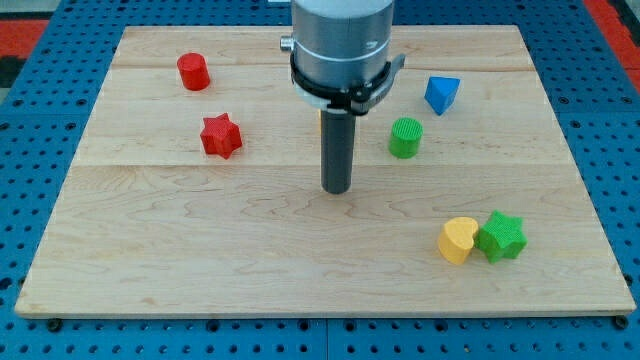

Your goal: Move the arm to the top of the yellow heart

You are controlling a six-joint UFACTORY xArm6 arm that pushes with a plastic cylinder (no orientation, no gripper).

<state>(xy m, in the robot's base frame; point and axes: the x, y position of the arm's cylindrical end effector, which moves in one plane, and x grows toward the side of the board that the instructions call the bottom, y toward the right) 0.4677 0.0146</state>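
The yellow heart [457, 240] lies on the wooden board [200, 250] at the view's lower right, touching a green star [501, 236] on its right side. My tip [336, 190] stands near the board's middle, to the left of and above the yellow heart, well apart from it. The arm's grey body [340, 45] hangs above the rod at the view's top centre.
A red cylinder [193, 72] and a red star [221, 136] sit at the upper left. A green cylinder [405, 137] and a blue block [441, 94] sit right of the rod. A sliver of yellow-orange shows behind the rod.
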